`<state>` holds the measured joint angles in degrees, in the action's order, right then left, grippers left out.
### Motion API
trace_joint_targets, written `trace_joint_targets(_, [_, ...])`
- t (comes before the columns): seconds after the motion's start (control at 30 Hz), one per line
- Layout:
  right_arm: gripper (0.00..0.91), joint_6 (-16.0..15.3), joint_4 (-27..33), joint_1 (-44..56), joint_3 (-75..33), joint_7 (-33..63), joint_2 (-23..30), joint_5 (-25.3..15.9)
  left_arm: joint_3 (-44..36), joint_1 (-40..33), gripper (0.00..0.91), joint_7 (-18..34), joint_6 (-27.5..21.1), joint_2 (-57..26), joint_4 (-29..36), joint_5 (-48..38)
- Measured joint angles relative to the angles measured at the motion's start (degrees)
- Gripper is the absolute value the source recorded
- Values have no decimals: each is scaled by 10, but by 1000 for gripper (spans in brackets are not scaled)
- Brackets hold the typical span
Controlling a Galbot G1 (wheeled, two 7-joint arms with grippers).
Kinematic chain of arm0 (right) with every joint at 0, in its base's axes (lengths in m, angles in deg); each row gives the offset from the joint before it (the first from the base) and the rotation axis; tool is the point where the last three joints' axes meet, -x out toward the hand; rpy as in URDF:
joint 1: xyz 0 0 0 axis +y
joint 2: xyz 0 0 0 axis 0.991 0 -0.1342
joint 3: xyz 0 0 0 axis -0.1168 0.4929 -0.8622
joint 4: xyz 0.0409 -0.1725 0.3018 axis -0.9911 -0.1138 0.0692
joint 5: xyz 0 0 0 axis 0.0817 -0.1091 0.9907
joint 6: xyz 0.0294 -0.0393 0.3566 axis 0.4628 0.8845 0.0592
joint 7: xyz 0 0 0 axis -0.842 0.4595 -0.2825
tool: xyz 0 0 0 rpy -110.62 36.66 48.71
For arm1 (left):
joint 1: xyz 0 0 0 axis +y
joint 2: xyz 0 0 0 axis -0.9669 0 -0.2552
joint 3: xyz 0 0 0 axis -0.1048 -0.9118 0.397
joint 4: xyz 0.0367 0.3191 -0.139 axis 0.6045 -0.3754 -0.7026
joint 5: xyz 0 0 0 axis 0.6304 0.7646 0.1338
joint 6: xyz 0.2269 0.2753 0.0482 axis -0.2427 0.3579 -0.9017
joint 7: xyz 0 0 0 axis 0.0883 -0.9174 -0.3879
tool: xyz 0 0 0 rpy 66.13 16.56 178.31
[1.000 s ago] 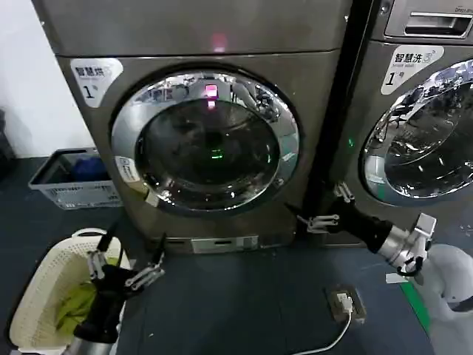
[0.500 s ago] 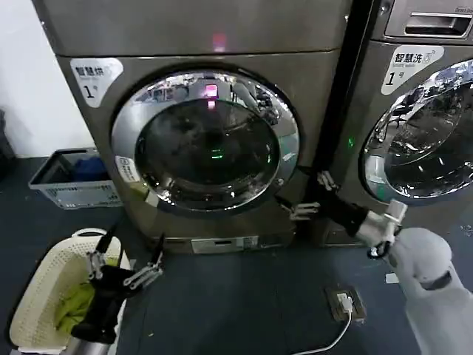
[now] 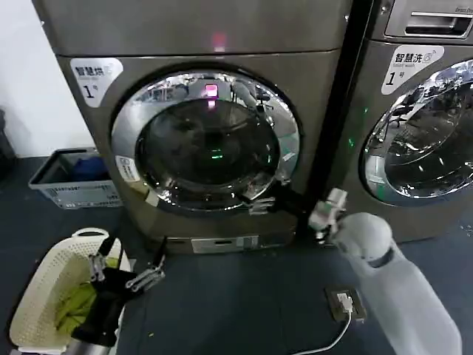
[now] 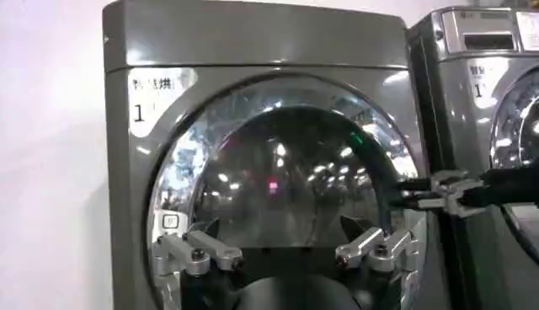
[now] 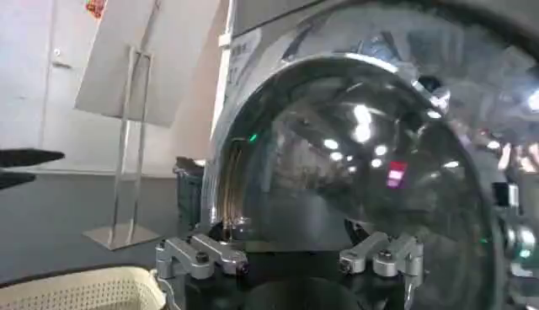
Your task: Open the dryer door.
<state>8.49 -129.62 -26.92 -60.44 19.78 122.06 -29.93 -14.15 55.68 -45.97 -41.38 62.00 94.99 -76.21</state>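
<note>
The dryer (image 3: 199, 44) is the grey machine marked 1. Its round chrome-rimmed glass door (image 3: 207, 144) sits flush against the front. My right gripper (image 3: 257, 203) is open at the door's lower right rim, close to the chrome ring, with nothing between its fingers. In the right wrist view the door glass (image 5: 362, 168) looms just beyond the open gripper (image 5: 290, 246). My left gripper (image 3: 126, 270) hangs open low at the front left, away from the machine. From the left wrist view the whole door (image 4: 278, 181) faces the open left gripper (image 4: 286, 246), with the right gripper (image 4: 429, 189) at the door's edge.
A second machine (image 3: 421, 133) stands right beside the dryer. A cream laundry basket (image 3: 37, 296) with green cloth sits under my left arm, and a grey crate (image 3: 74, 181) lies behind it. A power strip (image 3: 345, 302) and cable lie on the dark floor.
My right arm has swung left from the gap between the two machines to the door's lower right rim. The left arm has stayed where it was.
</note>
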Motion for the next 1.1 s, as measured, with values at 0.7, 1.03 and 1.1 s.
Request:
trace_joint_targets(0.7, [907, 11, 84, -95, 127, 61, 59, -16, 2, 0, 907, -2, -4, 0, 1, 4])
trace_joint_targets(1.03, [907, 10, 127, -137, 178, 70, 88, -16, 2, 3, 907, -3, -6, 0, 4, 6])
trace_joint_targets(1.1, [907, 11, 137, -146, 186, 70, 95, -16, 2, 3, 907, -4, -6, 0, 4, 6])
